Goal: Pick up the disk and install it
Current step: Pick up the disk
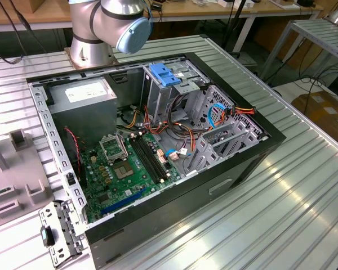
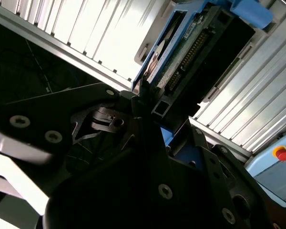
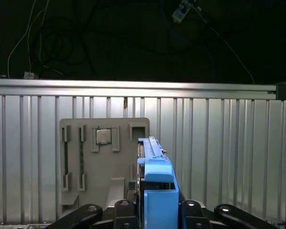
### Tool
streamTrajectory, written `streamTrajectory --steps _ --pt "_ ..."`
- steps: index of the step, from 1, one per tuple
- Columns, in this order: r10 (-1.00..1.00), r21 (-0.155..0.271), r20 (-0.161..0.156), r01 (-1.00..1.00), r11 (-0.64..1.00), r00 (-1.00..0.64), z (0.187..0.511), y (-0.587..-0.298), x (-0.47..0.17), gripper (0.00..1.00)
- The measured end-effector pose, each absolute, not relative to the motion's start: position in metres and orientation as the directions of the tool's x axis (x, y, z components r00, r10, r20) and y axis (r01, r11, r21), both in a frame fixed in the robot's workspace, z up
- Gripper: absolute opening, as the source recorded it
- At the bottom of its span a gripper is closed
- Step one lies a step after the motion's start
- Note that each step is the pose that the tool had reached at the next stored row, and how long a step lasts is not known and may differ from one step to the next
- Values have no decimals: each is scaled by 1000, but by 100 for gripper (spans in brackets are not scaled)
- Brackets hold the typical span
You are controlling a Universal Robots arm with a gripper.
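Observation:
The disk (image 3: 155,164) stands edge-on in the first wrist view, its blue carrier rail (image 3: 158,191) facing the camera. My gripper (image 3: 157,212) is shut on it, one dark finger on each side of the rail. In the second wrist view the disk (image 2: 190,47) shows its connector edge and blue rails, held off the ribbed metal table (image 2: 109,28) by the gripper (image 2: 145,102). In the exterior view the open computer case (image 1: 158,140) lies on the table, with the arm's base joint (image 1: 112,22) behind it.
A bare blue bracket (image 1: 163,75) sits on top of the drive cage inside the case. A grey power supply box (image 1: 81,95) and a green motherboard (image 1: 129,169) fill the case floor. A grey parts fixture (image 3: 105,157) lies on the table below the disk. A red stop button (image 2: 282,153) is nearby.

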State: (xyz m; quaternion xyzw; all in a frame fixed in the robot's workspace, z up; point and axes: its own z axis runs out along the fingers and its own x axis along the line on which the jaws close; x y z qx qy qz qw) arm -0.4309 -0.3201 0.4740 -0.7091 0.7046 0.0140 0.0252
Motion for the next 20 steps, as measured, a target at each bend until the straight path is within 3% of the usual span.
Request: streamTrajectory --steps 20 --pt "-998 -16 -55 -1000 -6 7 491 -320 -431 37"
